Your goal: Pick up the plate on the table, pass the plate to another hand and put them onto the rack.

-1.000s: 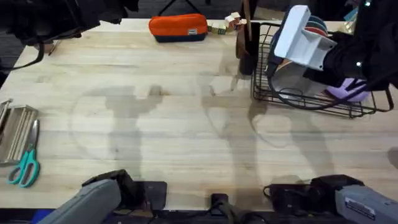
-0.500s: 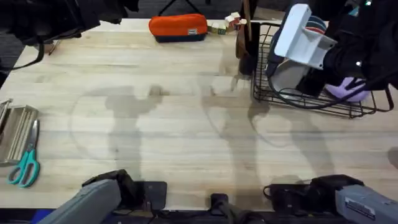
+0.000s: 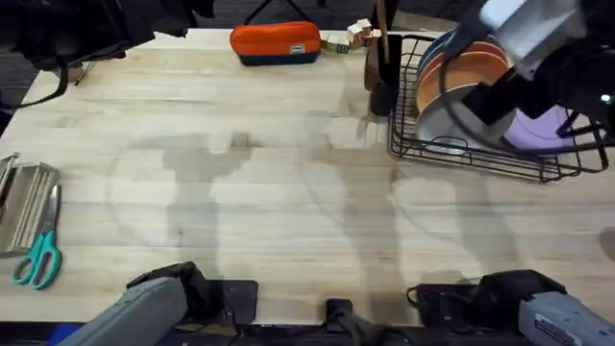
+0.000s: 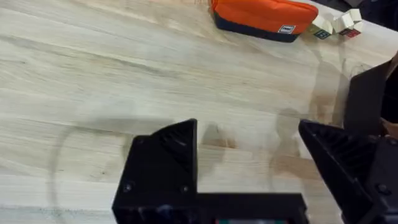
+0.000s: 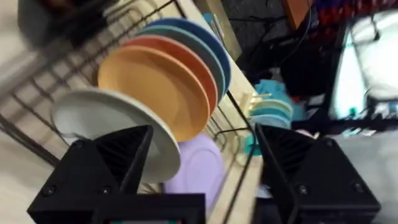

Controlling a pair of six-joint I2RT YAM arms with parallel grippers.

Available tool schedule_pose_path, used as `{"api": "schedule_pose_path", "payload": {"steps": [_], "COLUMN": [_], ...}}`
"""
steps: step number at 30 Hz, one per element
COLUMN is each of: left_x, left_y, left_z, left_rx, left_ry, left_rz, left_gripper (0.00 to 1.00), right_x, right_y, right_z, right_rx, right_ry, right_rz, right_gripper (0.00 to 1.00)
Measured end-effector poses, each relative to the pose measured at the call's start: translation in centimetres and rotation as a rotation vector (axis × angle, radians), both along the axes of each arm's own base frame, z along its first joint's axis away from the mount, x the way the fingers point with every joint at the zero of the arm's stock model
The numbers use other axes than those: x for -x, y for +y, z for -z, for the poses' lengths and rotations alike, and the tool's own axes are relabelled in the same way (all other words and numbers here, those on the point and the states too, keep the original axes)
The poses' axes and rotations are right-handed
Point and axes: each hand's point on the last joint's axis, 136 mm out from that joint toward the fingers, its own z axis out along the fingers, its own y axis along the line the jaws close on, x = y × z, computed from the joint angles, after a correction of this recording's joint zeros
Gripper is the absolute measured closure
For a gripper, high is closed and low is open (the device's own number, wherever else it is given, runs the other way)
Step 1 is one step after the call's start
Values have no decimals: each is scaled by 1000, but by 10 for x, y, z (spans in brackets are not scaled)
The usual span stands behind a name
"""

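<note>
Across the whole overhead view we see the table point(image 3: 269, 192), pale planks with most of its surface bare. Toward two o'clock stands the rack point(image 3: 480, 159), black wire, holding a row of upright dishes: the plate point(image 3: 452, 120) at the near end, grey-white and tilted in its slot, then an orange plate point(image 3: 476, 67), a terracotta one and a blue plate point(image 5: 205, 43) behind, with a lilac plate point(image 3: 538, 130) lying flat beside them. We find the right gripper point(image 5: 202, 152) above the rack, its fingers spread apart and holding nothing, the plate showing just past them. Our left gripper point(image 4: 249, 165) sits high at about eleven o'clock over bare wood, its fingers likewise apart and empty. At twelve o'clock lies an orange pouch point(image 3: 275, 42), and at nine o'clock a pair of teal-handled scissors point(image 3: 38, 255).
</note>
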Motion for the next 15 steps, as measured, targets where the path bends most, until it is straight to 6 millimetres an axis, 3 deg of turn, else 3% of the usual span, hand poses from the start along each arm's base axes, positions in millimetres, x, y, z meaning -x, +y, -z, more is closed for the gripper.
{"api": "schedule_pose_path", "payload": {"steps": [8,15], "left_x": [0,0], "left_y": [0,0], "left_z": [0,0], "left_rx": [0,0], "left_ry": [0,0], "left_rz": [0,0], "left_gripper": [8,8], "right_x": [24,40], "right_y": [-3,-4], "right_z": [-31,-42], "right_rx": [-300,-507], "right_ry": [-58,-42], "right_rz": [173,312], "right_gripper": [9,9]}}
